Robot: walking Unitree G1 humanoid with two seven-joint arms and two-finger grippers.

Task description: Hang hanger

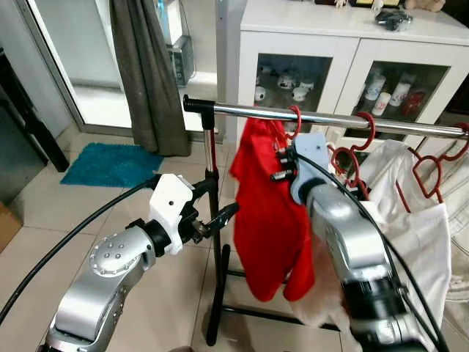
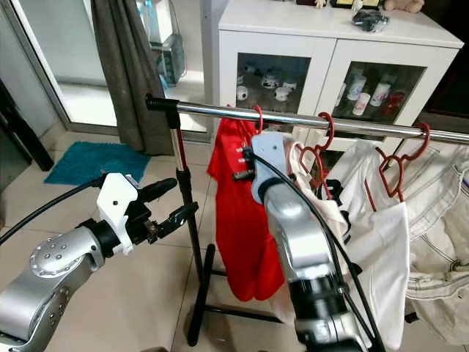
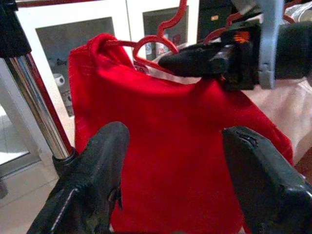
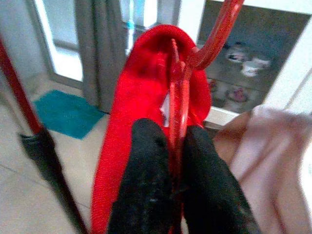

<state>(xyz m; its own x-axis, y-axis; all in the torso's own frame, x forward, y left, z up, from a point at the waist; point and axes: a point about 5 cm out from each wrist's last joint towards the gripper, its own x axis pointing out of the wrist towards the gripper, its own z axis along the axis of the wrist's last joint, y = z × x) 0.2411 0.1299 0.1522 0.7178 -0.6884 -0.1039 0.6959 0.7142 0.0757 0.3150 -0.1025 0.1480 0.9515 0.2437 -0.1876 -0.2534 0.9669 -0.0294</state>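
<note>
On the tiled floor before the white cabinet (image 1: 293, 44), your rail (image 1: 330, 117) already carries the red hanger (image 4: 183, 87), its hook over the rail, so only release remains: right gripper (image 4: 173, 146) pinches it, left gripper (image 3: 173, 175) gapes empty beside the rail's post.

red garment (image 1: 271, 220): hem left of right arm | rail (image 1: 344, 119): right end cut off
</note>
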